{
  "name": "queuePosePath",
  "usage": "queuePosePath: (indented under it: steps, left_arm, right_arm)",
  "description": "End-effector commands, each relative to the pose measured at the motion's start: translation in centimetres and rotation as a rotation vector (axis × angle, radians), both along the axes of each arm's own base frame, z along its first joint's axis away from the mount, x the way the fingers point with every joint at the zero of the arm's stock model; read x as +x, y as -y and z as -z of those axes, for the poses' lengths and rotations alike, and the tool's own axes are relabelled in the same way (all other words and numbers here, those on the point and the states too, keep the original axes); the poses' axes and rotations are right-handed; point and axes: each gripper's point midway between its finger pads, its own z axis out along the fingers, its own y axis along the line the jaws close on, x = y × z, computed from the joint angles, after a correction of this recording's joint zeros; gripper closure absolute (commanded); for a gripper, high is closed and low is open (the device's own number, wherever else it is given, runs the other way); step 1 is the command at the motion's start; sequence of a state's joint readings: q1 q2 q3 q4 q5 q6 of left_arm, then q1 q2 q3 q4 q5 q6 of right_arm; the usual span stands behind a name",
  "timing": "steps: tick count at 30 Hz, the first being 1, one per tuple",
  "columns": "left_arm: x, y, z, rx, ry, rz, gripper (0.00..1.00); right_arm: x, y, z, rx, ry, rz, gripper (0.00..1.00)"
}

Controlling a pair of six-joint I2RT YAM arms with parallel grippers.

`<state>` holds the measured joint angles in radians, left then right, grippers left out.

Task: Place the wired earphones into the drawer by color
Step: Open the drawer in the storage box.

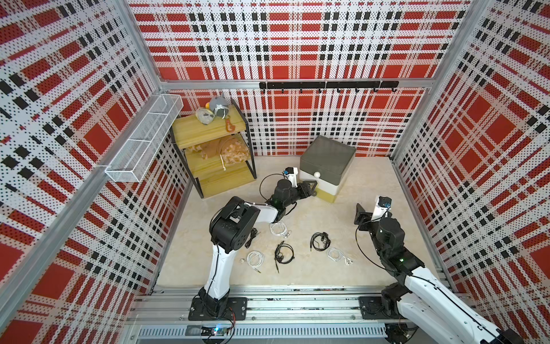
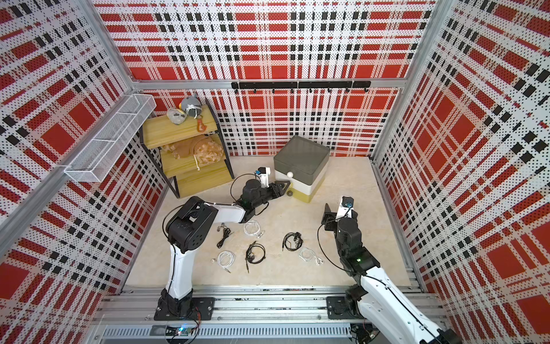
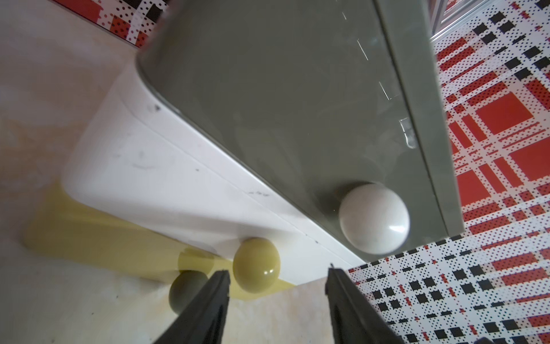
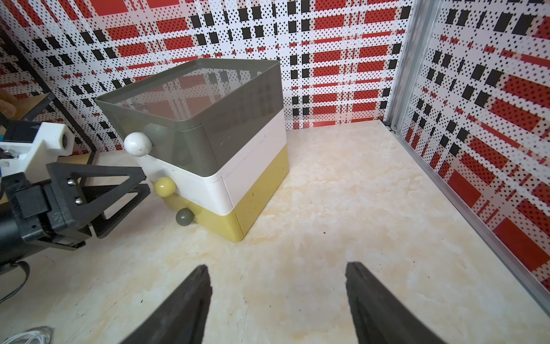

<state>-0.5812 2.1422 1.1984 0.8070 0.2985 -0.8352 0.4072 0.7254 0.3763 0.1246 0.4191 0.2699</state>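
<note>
Jaws spread on both arms, left pair at the drawer's (image 4: 253, 160) yellow knob (image 3: 256, 265); contents hidden.

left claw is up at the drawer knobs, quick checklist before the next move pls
1. Left claw open and empty: ok.
2. Yellow knob centred in its jaws: not ok, it sits ahead of the tips and close to one jaw.
3. White drawer shut: ok, its front looks flush in the right wrist view.
4. Right claw clear of the cabinet: ok, open, empty and apart from it.
5. All earphones accounted for: cannot tell, three black and three white bundles lie on the table, no red seen.
</note>
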Motion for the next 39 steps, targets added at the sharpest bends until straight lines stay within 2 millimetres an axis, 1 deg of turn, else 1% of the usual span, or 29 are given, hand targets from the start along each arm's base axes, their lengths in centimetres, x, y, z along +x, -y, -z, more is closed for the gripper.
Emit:
queuePosePath:
  steps: [1,10,19,24,29,39]
  left_arm:
    - [0.1,1.2,-0.2,-0.023,0.015,0.031,0.43]
    - [0.7,1.8,0.4,-0.034,0.002,0.039,0.49]
    - [1.1,2.2,1.0,-0.042,-0.012,0.044,0.57]
    - [1.2,2.2,1.1,-0.044,-0.015,0.042,0.64]
    - [1.0,2.0,0.9,-0.042,-0.013,0.036,0.7]
    - [-0.4,1.0,-0.2,-0.032,-0.002,0.018,0.74]
  right_arm:
    - [0.1,0.3,0.3,-0.005,-0.002,0.01,0.23]
    - [0.1,0.3,0.4,-0.007,-0.004,0.011,0.22]
    - [0.1,0.4,0.4,-0.009,-0.004,0.014,0.23]
    - [0.1,0.4,0.4,-0.007,-0.004,0.012,0.23]
    - [0.2,0.4,0.4,-0.009,-0.004,0.012,0.23]
    - [0.2,0.4,0.6,-0.011,-0.01,0.014,0.23]
